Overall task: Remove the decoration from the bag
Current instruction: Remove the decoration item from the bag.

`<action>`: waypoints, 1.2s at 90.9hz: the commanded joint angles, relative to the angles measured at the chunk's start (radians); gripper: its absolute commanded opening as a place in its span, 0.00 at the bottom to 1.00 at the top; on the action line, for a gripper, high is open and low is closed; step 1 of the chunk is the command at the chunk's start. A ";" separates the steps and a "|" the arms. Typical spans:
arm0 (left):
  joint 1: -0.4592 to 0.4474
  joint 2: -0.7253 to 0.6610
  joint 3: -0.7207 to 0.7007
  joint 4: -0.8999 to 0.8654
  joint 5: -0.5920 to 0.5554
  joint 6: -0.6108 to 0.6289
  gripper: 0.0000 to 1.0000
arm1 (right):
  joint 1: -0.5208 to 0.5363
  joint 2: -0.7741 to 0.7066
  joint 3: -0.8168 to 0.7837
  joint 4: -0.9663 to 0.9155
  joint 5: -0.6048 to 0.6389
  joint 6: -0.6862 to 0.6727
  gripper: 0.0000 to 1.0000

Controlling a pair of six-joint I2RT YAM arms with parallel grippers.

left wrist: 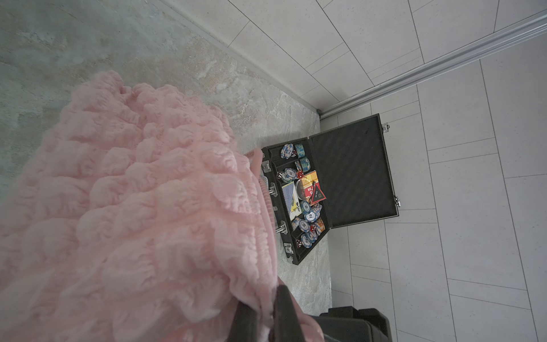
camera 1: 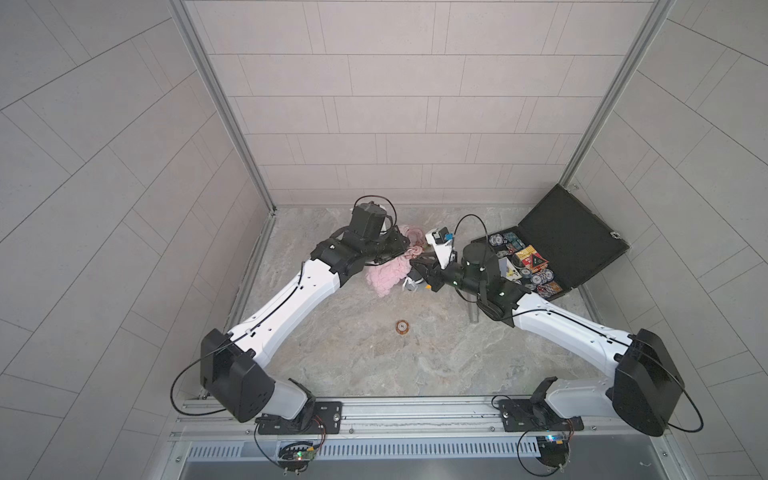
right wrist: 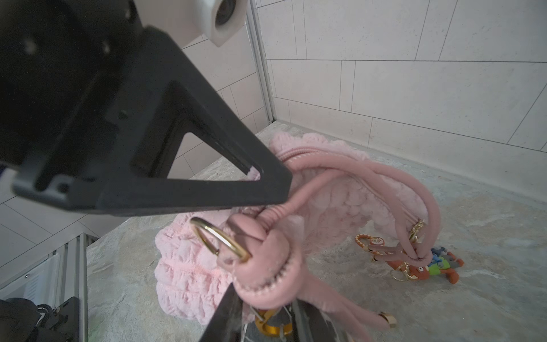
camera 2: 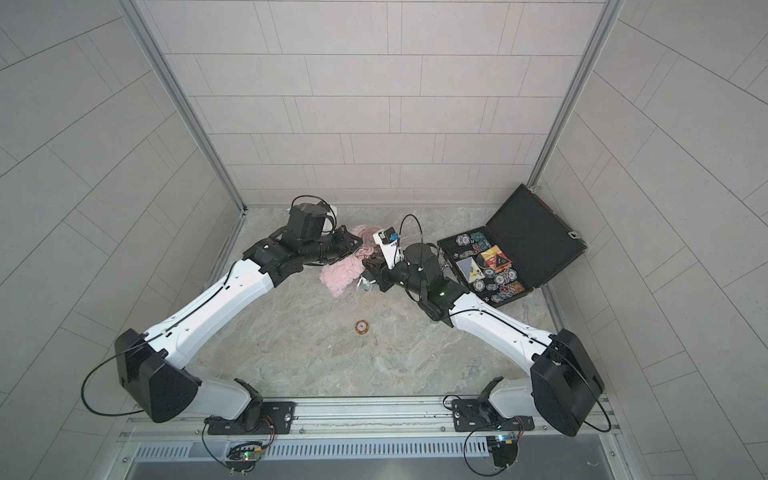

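The pale-pink quilted bag [camera 1: 386, 276] lies on the table between both arms, and its surface fills about the left half of the left wrist view [left wrist: 133, 192]. My left gripper [left wrist: 268, 314] is shut on the bag's fabric edge; it reaches the bag's top in a top view [camera 1: 403, 249]. A pink cord strap [right wrist: 355, 174] ends in a knot with a gold ring [right wrist: 220, 238]. My right gripper [right wrist: 270, 324] is open under that knot, with a gold clasp [right wrist: 272, 328] showing between its fingers. An orange, blue and green figure decoration [right wrist: 426, 266] lies on the table at the bag's far end, by the other strap knot.
An open black case [camera 1: 577, 237] holding poker chips and cards stands at the back right. On the table in front lies a small copper-coloured disc [camera 1: 402, 328]. A grey cylinder [camera 1: 473, 313] shows under the right arm. Tiled walls close in three sides.
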State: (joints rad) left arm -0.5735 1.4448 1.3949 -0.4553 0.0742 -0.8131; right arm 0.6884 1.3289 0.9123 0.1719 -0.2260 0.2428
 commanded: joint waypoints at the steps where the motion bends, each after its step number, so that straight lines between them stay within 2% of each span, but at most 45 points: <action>1: -0.002 -0.043 -0.002 0.062 0.039 0.002 0.00 | -0.009 -0.006 -0.016 -0.008 0.012 -0.010 0.25; 64: 0.027 -0.050 -0.027 0.081 0.083 0.013 0.00 | -0.012 -0.044 -0.044 0.032 -0.014 -0.024 0.07; 86: 0.028 -0.077 -0.071 0.148 0.123 0.075 0.00 | -0.018 -0.071 -0.037 0.015 0.015 0.048 0.04; 109: 0.027 -0.111 -0.154 0.260 0.150 0.083 0.00 | -0.025 -0.092 -0.014 0.005 0.027 0.153 0.02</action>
State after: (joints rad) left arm -0.5491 1.3682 1.2636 -0.2916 0.1795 -0.7662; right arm 0.6762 1.2663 0.8795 0.1761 -0.2291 0.3264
